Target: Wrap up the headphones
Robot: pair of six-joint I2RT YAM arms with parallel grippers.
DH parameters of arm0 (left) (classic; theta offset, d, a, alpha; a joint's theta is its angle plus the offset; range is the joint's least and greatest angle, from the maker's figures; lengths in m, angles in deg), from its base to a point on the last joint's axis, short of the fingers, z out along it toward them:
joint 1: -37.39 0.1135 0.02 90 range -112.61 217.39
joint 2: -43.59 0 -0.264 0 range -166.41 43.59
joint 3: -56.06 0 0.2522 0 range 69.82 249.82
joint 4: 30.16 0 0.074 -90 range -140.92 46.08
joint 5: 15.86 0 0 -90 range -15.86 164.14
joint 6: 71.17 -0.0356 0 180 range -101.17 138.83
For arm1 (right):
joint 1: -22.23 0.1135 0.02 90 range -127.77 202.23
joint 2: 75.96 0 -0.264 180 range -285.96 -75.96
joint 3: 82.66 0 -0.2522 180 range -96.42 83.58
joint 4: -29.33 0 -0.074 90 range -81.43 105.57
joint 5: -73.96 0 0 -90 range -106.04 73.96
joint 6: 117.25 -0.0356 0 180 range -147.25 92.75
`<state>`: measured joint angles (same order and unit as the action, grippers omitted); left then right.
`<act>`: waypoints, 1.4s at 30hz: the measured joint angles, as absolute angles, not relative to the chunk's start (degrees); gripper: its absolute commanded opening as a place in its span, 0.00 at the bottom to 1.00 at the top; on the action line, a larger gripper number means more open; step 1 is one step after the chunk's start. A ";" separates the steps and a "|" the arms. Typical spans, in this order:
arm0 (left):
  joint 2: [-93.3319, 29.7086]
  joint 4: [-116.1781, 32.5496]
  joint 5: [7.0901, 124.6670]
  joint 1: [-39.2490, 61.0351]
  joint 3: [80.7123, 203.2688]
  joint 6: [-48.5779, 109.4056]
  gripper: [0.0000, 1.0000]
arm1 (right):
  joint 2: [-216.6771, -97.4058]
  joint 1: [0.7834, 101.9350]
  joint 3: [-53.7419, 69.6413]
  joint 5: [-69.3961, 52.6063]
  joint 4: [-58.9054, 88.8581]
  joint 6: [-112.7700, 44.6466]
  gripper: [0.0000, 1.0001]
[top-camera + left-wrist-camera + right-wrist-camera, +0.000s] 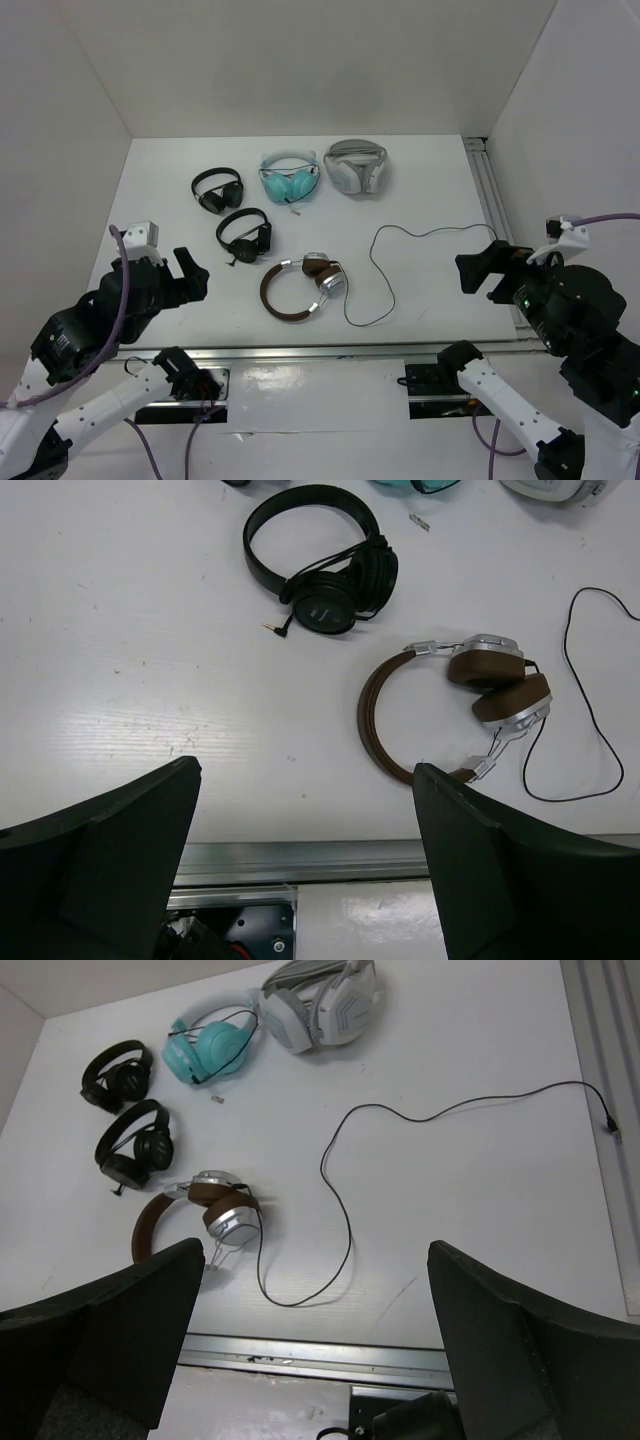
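The headphones [325, 276] lie flat on the white table near its front edge, with a dark brown headband, brown pads and silver cups. Their thin black cable [374, 250] runs unwound in a loop to the right, its plug end near the right rail. My left gripper [187, 276] is open and empty, raised to the left of them. My right gripper [484, 270] is open and empty, raised at the right near the cable's end. The headphones [487, 670] and cable [566, 640] show beyond my left gripper [305, 810]. They also show, headphones [228, 1222] and cable [323, 1170], beyond my right gripper [315, 1280].
Two small black pairs [217, 189] [245, 234], a teal pair [290, 179] and a white-grey pair [355, 166] lie further back. A metal rail [320, 352] runs along the front edge and another [490, 195] along the right side. White walls enclose the table.
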<state>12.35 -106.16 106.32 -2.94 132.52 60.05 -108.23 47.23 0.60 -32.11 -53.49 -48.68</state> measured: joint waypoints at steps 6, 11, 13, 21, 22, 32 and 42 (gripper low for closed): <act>13.31 -105.70 106.21 -2.94 132.17 60.92 1.00 | -107.73 47.23 1.04 -31.63 -52.98 -48.87 1.00; 12.57 -105.13 104.42 -2.94 132.19 61.79 1.00 | -103.10 47.55 7.27 -28.11 -50.03 -49.51 1.00; 10.14 -103.95 102.87 -2.94 132.04 63.00 1.00 | -102.42 47.60 9.48 -26.47 -48.61 -49.79 1.00; 1.55 -89.48 91.40 -2.97 121.87 70.34 1.00 | -103.23 47.60 14.83 -22.56 -42.56 -51.02 1.00; -0.28 -87.91 90.74 -3.01 120.65 71.74 1.00 | -103.21 47.60 15.27 -22.45 -42.03 -51.24 1.00; -26.47 -82.64 97.95 -11.12 118.51 89.97 1.00 | -103.18 47.60 16.89 -22.10 -40.48 -51.21 1.00; -36.17 -80.30 101.47 -12.41 114.55 100.26 0.90 | -103.14 47.60 17.30 -20.37 -40.39 -50.32 1.00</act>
<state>-36.17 -80.30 101.47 -12.41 114.55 100.26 -103.14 47.60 17.30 -20.37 -40.39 -50.32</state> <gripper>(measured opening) 0.910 0.999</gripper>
